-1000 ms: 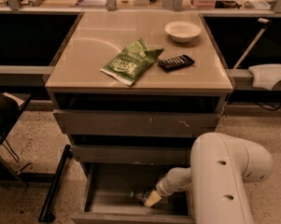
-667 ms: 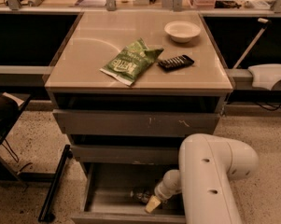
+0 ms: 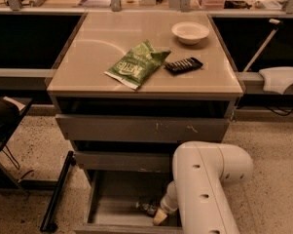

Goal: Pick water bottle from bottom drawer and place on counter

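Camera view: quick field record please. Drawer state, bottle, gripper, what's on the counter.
bottom drawer: pulled open
water bottle: lying on the drawer floor, toward the front right
gripper: down inside the bottom drawer, right beside the water bottle; contact cannot be told
arm: white, reaching in from the lower right
counter: holds green chip bag, black remote-like bar, white bowl
task status: water bottle not yet on the counter

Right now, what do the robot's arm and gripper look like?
The arm is a thick, smooth, cream-white tube with a rounded elbow and small dark dots along its side. No cables show. The gripper, down in the bottom drawer, is a narrower, pale yellowish tip.
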{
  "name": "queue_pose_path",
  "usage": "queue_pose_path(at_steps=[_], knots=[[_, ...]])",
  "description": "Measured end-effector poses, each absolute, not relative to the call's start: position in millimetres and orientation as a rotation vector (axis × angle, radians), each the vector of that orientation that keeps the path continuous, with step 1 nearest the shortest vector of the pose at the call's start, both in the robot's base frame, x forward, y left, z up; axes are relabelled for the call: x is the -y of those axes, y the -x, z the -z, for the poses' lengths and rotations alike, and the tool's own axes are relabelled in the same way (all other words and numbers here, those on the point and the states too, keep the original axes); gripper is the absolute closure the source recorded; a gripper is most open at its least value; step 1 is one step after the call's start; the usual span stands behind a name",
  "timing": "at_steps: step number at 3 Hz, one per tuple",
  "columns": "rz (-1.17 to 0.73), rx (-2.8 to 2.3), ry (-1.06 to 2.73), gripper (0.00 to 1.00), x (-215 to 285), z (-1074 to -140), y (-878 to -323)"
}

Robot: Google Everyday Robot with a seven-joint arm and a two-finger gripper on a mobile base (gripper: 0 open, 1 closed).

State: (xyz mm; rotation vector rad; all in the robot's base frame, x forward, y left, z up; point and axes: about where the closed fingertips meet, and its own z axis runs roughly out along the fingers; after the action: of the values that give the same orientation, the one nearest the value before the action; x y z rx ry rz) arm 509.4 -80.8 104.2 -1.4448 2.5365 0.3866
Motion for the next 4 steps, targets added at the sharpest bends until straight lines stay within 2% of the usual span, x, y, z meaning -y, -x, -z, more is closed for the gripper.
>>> queue_pose_path(at_steps=[3,4], knots=[[-0.383,-2.532,1.441,0.84,81,-109,-509],[-0.326,-2.503,1.428,1.0,88,-147,-522]])
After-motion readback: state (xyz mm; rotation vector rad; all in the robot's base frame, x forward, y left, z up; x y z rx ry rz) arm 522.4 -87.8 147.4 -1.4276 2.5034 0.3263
